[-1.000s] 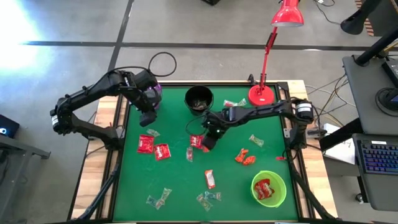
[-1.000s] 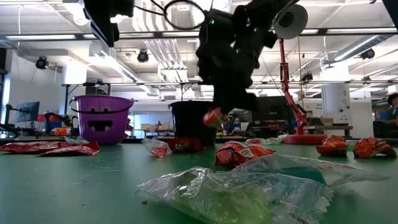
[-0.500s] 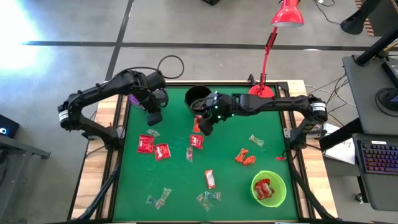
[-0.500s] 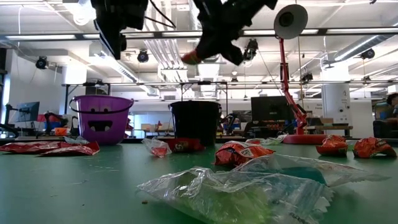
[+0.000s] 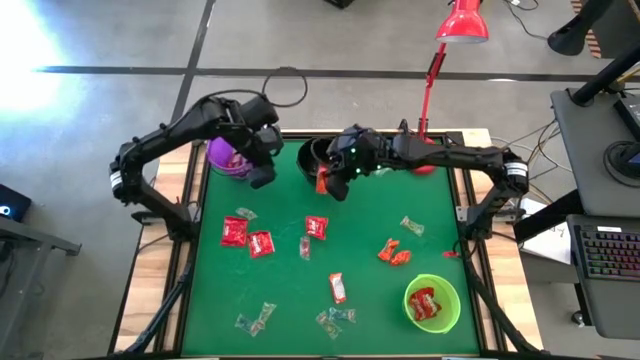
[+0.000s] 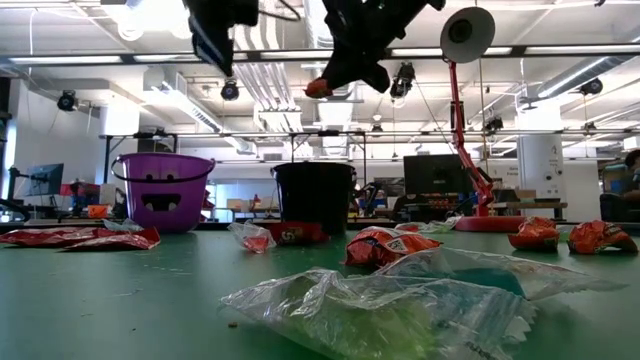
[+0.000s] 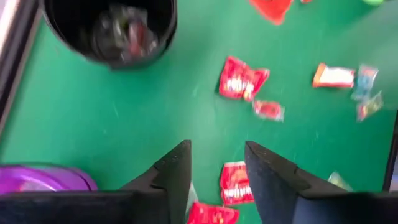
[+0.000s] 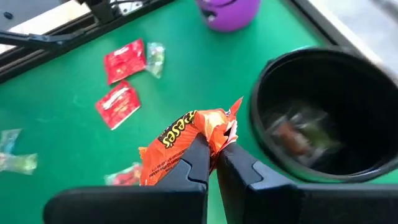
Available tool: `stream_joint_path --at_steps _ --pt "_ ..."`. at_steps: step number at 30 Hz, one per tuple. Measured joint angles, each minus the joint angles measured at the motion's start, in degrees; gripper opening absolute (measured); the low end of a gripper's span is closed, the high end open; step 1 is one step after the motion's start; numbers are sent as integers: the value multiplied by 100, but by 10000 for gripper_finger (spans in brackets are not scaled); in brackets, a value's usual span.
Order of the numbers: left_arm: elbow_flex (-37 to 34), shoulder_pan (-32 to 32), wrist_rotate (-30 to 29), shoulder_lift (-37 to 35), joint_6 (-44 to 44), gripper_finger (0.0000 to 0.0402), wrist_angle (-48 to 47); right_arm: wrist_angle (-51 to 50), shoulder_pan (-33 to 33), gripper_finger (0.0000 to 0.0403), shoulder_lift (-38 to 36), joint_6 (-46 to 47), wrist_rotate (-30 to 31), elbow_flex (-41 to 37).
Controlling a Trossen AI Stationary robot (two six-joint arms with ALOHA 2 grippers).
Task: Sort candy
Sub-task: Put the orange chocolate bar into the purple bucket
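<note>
Right now my right gripper (image 8: 211,163) is clamped shut on an orange candy wrapper (image 8: 186,140), holding it up in the air just beside the black bowl (image 5: 318,156), at its rim on the side toward the table's middle; the bowl already has a few wrapped sweets (image 8: 300,132) inside. My left gripper (image 7: 214,171) hangs near the purple bowl (image 5: 228,157), fingers apart, nothing between them. Nearest the low camera lies a clear greenish twist candy (image 6: 385,305), then red and orange wrapped ones scattered over the green table (image 5: 280,290): two red packs (image 5: 246,237) left of centre, one red pack (image 5: 316,227) mid-table, an orange pair (image 5: 394,253) to the right. Green bowl (image 5: 432,303) at the near right corner holds a red candy (image 5: 425,304). Farther back, a red lamp (image 5: 432,80) stands at the table's far edge.
</note>
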Motion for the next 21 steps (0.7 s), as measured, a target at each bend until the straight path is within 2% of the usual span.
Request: stream_joint_path --at_steps 5,10,21 --pt "487 -2 0 188 -144 164 394 355 -275 9 -90 -522 -1 2" --pt "532 0 1 222 -174 168 993 545 -532 9 -227 -1052 -8 9" --pt "-652 101 9 168 -279 168 2922 564 -1109 9 -478 -1677 -107 9"
